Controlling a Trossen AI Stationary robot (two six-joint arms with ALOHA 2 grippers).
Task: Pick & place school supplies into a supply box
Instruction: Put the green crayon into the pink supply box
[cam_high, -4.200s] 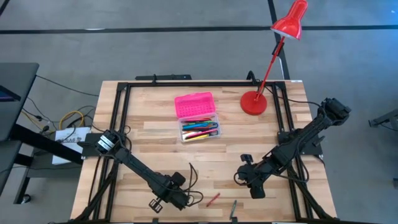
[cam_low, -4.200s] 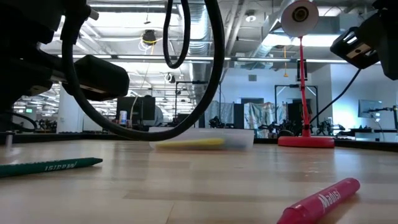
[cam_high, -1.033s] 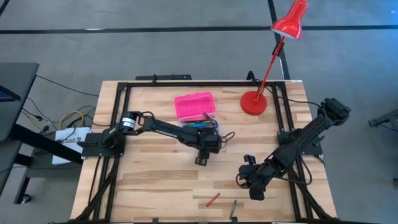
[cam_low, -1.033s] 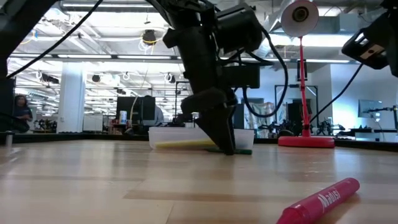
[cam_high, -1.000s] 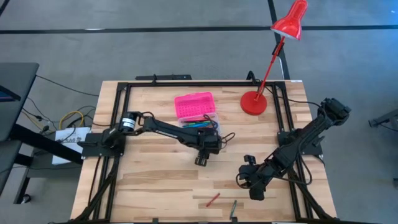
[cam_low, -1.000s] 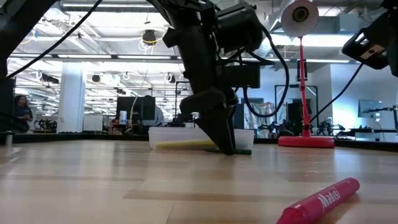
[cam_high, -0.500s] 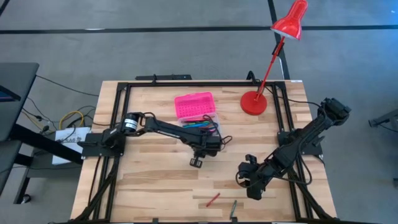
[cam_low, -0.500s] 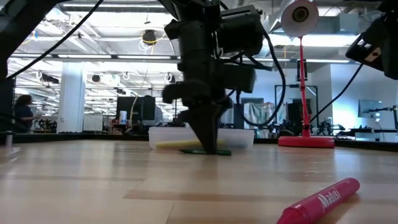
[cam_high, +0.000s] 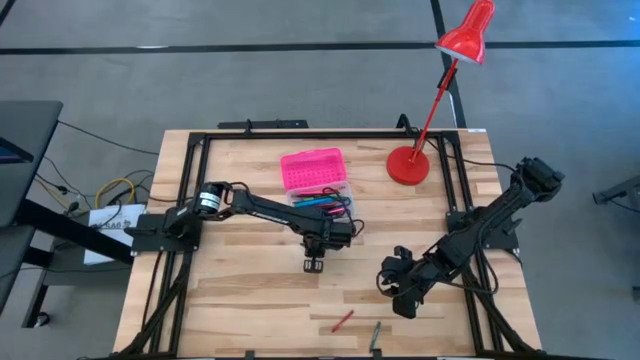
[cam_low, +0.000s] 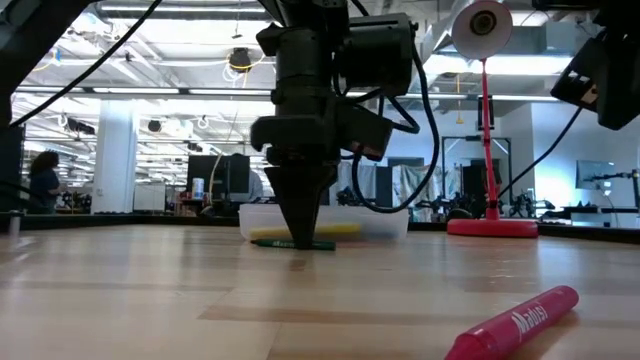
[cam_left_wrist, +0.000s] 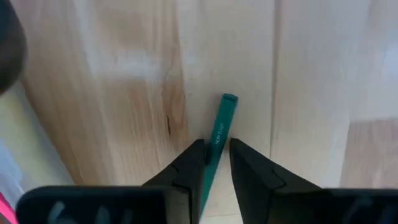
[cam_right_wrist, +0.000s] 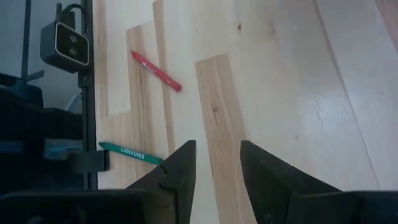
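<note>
Left gripper (cam_left_wrist: 216, 163) centre frame, fingers narrowly apart straddling green crayon (cam_left_wrist: 221, 124) on table, grip unconfirmed; could slip, roll short of pencil case (cam_high: 318, 187). Right gripper (cam_right_wrist: 214, 163) open, empty

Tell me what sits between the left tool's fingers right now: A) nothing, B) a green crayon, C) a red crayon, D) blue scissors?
B: the left wrist view shows a green crayon lying on the wood between the left tool's fingers.
</note>
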